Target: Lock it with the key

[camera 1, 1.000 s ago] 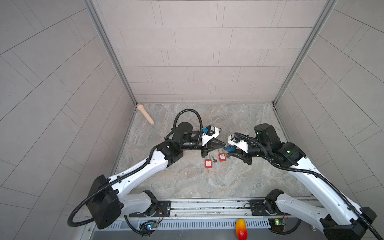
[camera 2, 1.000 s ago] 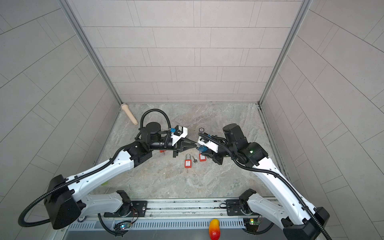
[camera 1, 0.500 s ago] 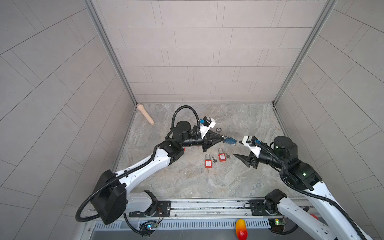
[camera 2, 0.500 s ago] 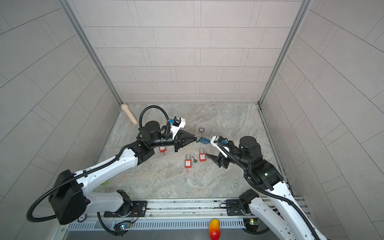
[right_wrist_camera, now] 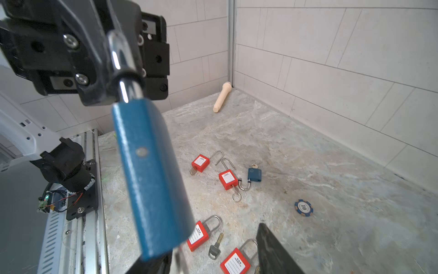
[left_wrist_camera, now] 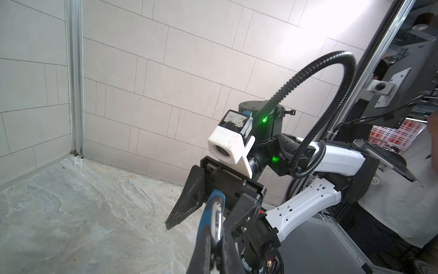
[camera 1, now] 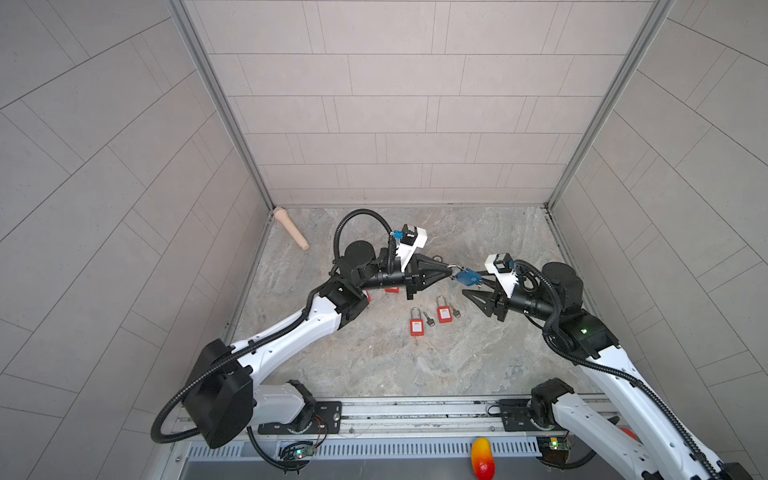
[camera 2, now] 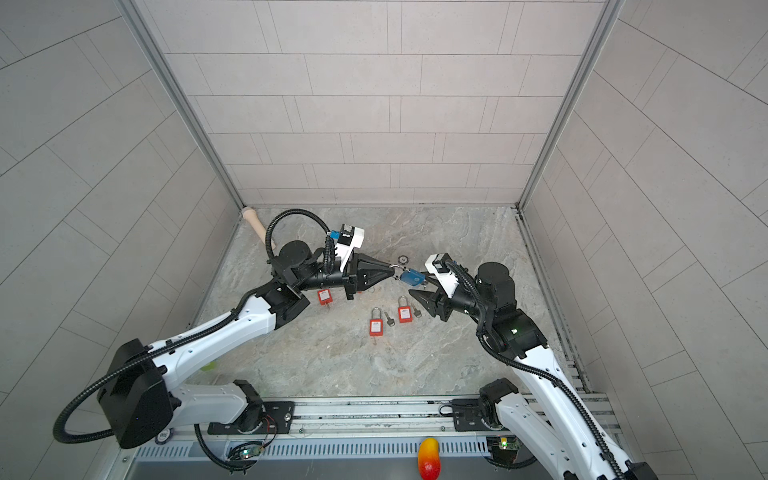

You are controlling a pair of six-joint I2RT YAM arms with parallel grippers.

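My left fingers (camera 1: 434, 272) clench blue padlock (camera 1: 467, 277) by shackle, frame centre | my right fingers (camera 1: 478, 300) released, spread beside it.

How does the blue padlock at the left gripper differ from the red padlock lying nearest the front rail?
Pose: the blue padlock is held off the table, its shackle pinched in the left gripper; the red padlock lies flat on the table, untouched.
Look: the blue padlock's body is plain blue with a small rivet; the red padlock carries a white label.
Both have a silver U-shaped shackle.
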